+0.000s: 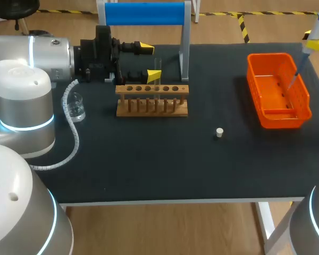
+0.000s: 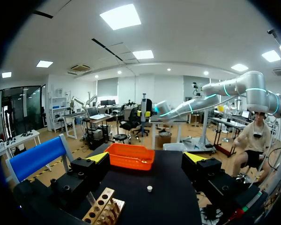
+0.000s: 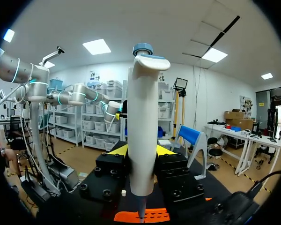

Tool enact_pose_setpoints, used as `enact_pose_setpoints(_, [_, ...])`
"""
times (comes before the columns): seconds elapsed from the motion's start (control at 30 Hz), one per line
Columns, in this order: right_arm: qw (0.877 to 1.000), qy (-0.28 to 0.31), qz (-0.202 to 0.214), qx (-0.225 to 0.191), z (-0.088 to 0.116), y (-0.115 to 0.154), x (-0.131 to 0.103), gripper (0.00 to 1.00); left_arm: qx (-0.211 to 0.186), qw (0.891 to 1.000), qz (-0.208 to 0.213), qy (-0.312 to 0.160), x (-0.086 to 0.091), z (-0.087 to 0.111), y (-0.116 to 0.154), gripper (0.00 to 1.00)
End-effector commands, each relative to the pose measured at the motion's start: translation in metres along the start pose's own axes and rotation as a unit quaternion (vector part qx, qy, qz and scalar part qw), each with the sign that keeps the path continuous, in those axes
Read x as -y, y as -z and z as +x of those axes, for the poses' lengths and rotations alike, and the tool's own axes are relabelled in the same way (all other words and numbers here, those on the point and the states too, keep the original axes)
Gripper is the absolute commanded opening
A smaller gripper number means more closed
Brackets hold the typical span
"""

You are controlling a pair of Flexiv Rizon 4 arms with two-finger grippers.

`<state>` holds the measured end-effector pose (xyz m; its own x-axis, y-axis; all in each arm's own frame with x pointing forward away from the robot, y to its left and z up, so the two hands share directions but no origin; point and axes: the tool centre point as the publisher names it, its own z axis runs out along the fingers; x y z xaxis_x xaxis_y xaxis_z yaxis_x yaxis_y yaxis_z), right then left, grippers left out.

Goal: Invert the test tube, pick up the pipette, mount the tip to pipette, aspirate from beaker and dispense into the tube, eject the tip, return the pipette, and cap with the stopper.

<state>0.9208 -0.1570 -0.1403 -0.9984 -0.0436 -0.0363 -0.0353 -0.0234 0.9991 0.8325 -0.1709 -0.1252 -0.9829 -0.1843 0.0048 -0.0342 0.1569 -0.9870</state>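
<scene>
Pipette [image 3: 143, 136], clamped upright in right gripper [image 3: 141, 151], hung with tip [image 3: 141, 211] pointing straight down over bin [image 1: 258, 114]; left gripper [image 1: 150, 62], fingers apart, sat well left of bin by tube [image 1: 157, 82]; right arm nearer.

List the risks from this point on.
1. The pipette hangs near the orange bin's rim, so the ejected tip might land outside.
2. The small stopper may roll away when pinched.
3. The open left gripper is close beside the test tube and might knock it.
</scene>
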Motion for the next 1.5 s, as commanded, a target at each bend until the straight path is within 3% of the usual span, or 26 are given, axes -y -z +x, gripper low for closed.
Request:
enact_pose_setpoints(0.03, [1.0,0.0,-0.002,-0.024,-0.005,0.005,0.009,0.0,0.001,1.0,0.002,-0.001,-0.001,0.0,-0.001,1.0])
enact_pose_setpoints(0.87, [0.999,0.014,0.003,-0.04,-0.033,0.008,0.032,0.0,0.001,1.0,0.002,-0.001,-0.001,0.0,-0.001,1.0])
enact_pose_setpoints(1.5, [0.999,0.015,0.007,-0.043,-0.033,0.008,0.034,0.0,0.001,1.0,0.002,-0.001,-0.001,0.0,-0.001,1.0])
